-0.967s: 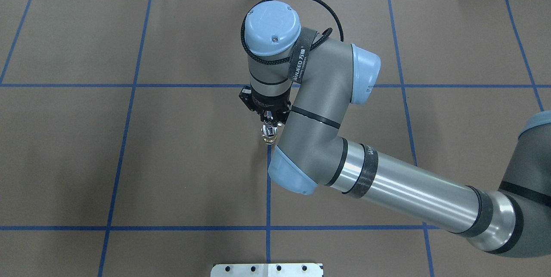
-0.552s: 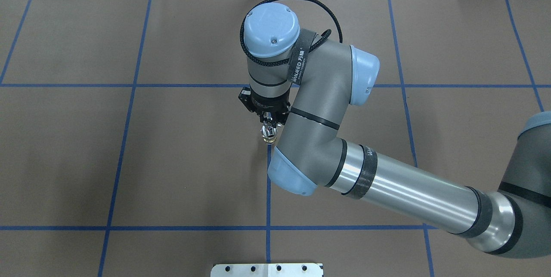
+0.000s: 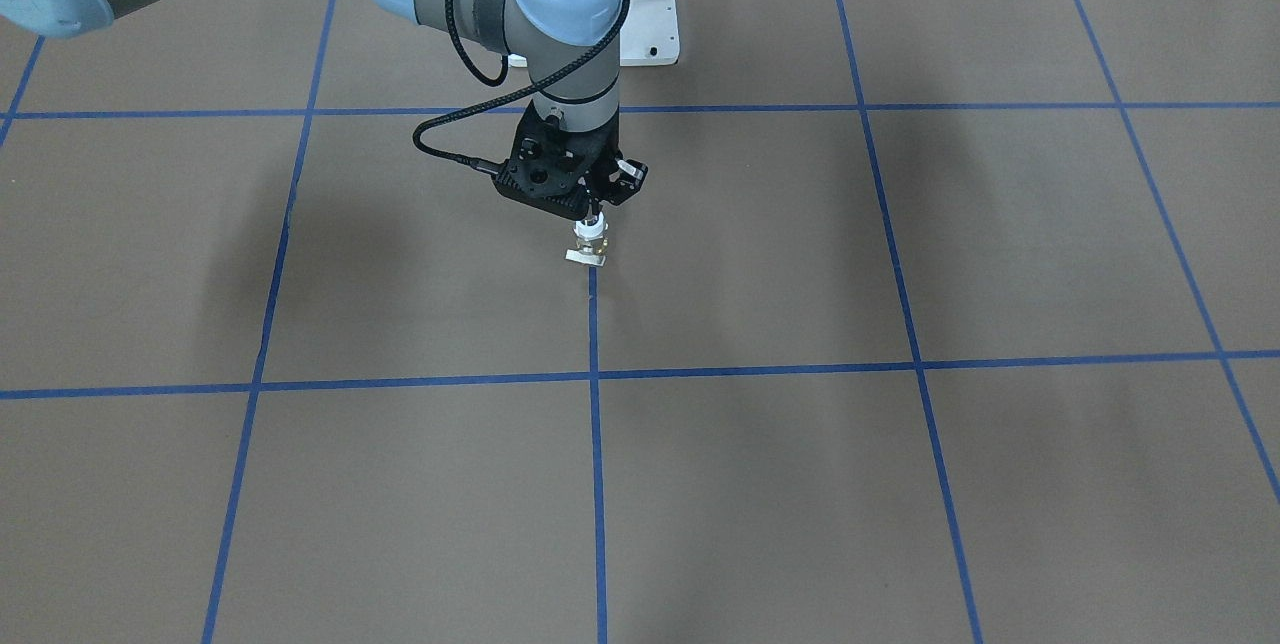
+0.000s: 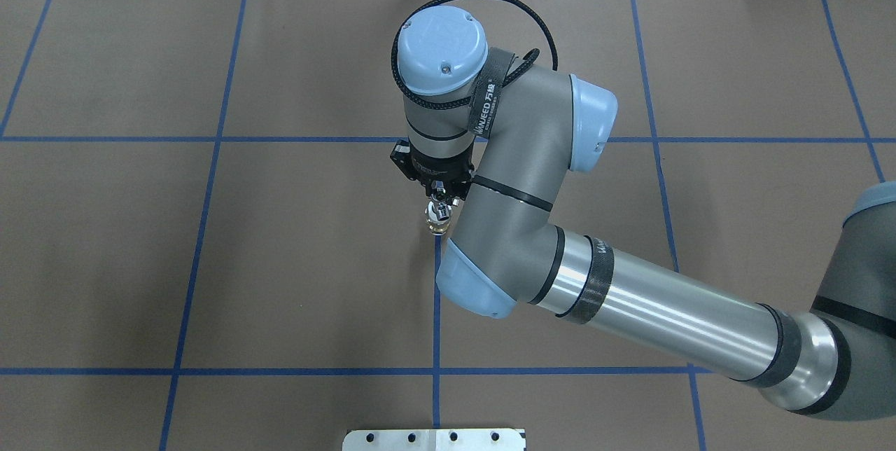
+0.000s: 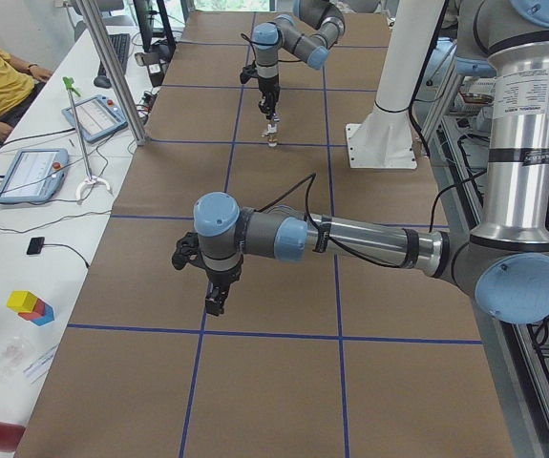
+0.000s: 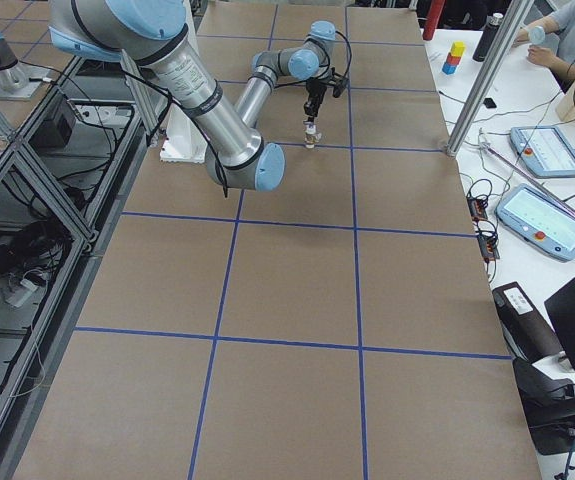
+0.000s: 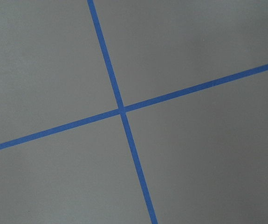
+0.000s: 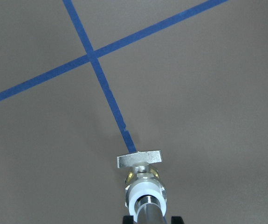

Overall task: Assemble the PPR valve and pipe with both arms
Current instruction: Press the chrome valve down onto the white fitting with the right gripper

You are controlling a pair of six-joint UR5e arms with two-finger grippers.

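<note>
Right fingers (image 8: 127, 220) nearly closed, clamping pipe (image 8: 147, 211); PPR valve (image 8: 143, 179) joined beneath

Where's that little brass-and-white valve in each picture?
Front-facing: valve at centre.
Overhead: valve at centre.
Left side: valve far, top middle.
Right side: valve far, top middle.
Left wrist: not shown.
Right wrist: valve bottom centre.
Landmark: blue tape line leading to it.

Right wrist camera close above valve (image 8: 142, 179)
</note>
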